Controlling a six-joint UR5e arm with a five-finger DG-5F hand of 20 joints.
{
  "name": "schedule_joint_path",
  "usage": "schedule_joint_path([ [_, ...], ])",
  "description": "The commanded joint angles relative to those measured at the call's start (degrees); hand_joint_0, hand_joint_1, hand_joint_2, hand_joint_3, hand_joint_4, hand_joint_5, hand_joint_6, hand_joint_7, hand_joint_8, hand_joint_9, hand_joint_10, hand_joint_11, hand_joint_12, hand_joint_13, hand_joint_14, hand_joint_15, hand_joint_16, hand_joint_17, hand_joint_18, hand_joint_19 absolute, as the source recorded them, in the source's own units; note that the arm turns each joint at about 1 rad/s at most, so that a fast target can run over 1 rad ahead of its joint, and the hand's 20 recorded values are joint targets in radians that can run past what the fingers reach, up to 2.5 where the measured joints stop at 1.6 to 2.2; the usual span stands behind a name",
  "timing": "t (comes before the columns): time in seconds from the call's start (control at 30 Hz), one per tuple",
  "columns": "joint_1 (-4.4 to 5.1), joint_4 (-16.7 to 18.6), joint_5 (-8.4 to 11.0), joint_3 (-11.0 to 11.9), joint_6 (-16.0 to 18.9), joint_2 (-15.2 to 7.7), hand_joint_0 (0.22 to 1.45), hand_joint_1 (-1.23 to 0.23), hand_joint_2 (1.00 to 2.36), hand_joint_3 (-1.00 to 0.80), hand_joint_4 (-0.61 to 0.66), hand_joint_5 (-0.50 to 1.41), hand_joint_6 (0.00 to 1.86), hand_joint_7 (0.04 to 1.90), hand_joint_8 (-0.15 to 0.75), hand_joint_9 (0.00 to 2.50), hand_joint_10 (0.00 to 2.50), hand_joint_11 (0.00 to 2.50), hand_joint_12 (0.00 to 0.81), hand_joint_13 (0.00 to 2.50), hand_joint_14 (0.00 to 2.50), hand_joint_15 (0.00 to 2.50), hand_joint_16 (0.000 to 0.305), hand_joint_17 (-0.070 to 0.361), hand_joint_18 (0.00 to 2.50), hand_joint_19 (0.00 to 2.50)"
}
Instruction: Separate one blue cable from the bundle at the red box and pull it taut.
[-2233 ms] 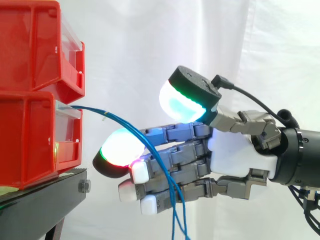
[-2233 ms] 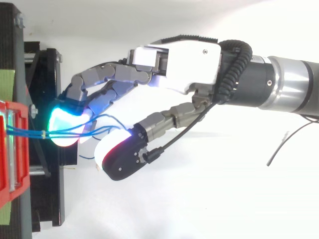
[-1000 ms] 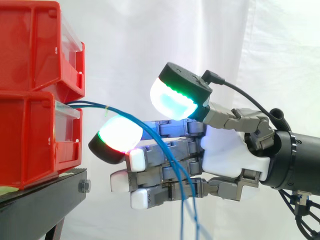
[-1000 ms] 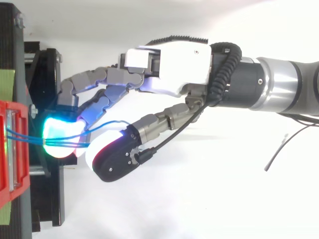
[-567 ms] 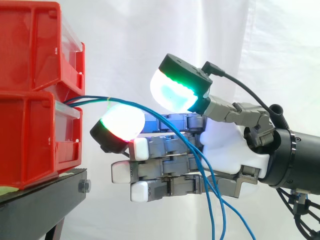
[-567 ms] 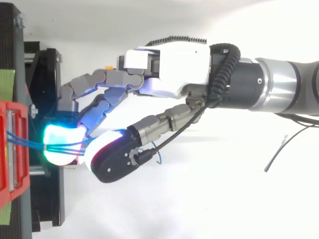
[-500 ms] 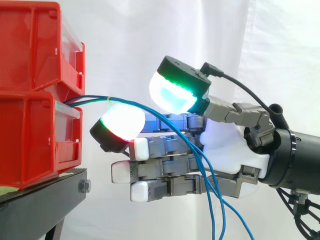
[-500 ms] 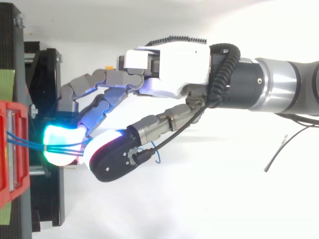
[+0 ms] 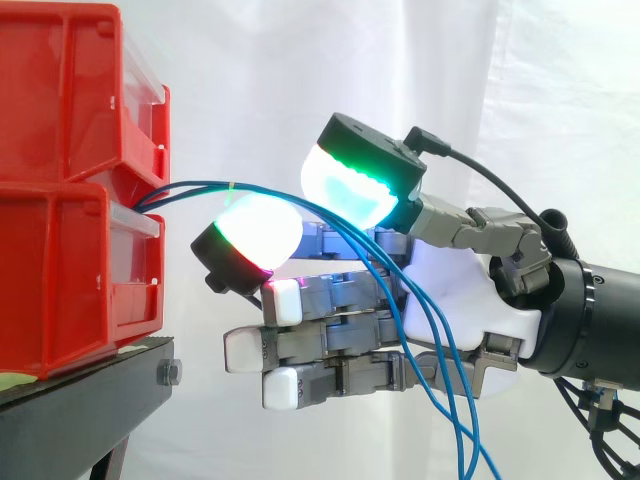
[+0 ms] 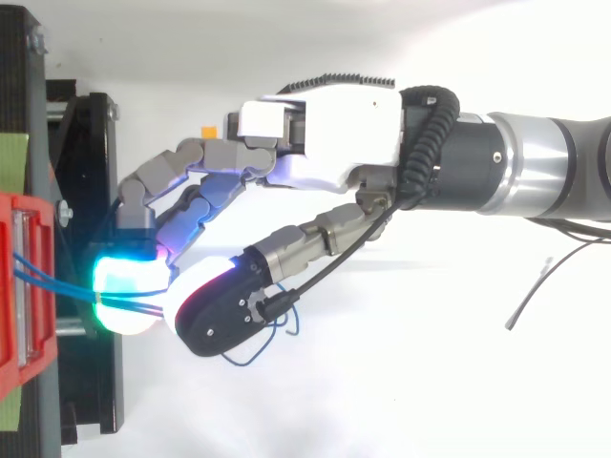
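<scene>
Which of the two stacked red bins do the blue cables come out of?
The lower red bin: the blue cables leave over its front lip, beneath the upper red bin.

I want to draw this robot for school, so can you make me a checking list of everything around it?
Surface: black stand, holding the bins.
Job's things: red bins, stacked two high; blue cables come out at the top front of the lower bin.
Clutter: a pale green patch at the stand's edge.
Hand: the hand reaches level toward the bins; its thumb and fingers pinch the blue cables between two glowing pads.
Cables: several run together, arching from the bin through the hand, then hanging down slack; not taut.
Surroundings: white curtain behind everything.
</scene>
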Motion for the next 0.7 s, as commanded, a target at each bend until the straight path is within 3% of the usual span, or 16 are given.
schedule_joint_path([
  [0.0, 0.00, -0.1, -0.02, 0.0, 0.0, 0.0, 0.57, -0.59, 1.01, -0.36, 0.13, -0.21, 0.83, 0.95, 0.305, 0.77, 0.02, 0.80, 0.340, 0.70, 0.02, 0.50, 0.046, 0.103, 0.58, 0.58],
  [0.3, -0.09, -0.2, -0.29, 0.0, 0.0, 0.0, 0.53, -0.55, 1.00, -0.48, 0.15, -0.21, 0.84, 0.94, 0.316, 0.79, 0.01, 0.84, 0.354, 0.70, 0.02, 0.51, 0.048, 0.108, 0.60, 0.58],
  [0.57, -0.18, -1.2, -0.46, 0.0, -0.2, 0.0, 0.53, -0.66, 1.00, -0.50, 0.16, -0.19, 0.86, 0.97, 0.321, 0.81, 0.02, 0.89, 0.356, 0.72, 0.02, 0.51, 0.048, 0.108, 0.62, 0.57],
  [0.67, -0.26, -2.1, -0.73, 0.0, -0.1, 0.0, 0.58, -0.69, 1.01, -0.33, 0.14, -0.19, 0.88, 1.03, 0.311, 0.83, 0.02, 0.89, 0.348, 0.74, 0.02, 0.52, 0.046, 0.102, 0.64, 0.58],
])
